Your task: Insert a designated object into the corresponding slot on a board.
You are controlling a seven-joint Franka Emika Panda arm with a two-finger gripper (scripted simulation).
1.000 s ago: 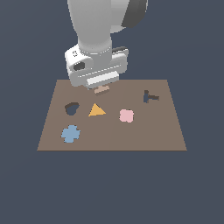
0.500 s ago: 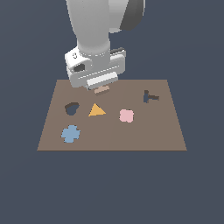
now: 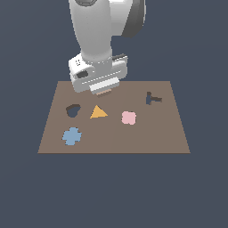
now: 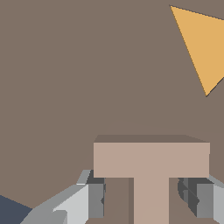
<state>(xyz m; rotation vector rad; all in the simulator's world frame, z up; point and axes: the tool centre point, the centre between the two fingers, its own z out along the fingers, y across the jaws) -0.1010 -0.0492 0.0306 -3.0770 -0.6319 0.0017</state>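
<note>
the gripper (image 3: 104, 91) is open around the t-shaped object (image 4: 151, 168) above the board's (image 3: 111, 138) far edge, left of the slot (image 3: 152, 98), just beyond the triangle (image 3: 98, 112).

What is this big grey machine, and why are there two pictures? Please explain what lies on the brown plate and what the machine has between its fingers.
The machine is a simulated robot arm. One picture is from a camera off the arm, the other from a camera on its wrist. The brown board carries an orange triangle, a pink clover, a blue cross, a dark heart-shaped cut-out and a dark T-shaped slot. The gripper is open around a pale tan T-shaped piece, above the board and away from its slot.
</note>
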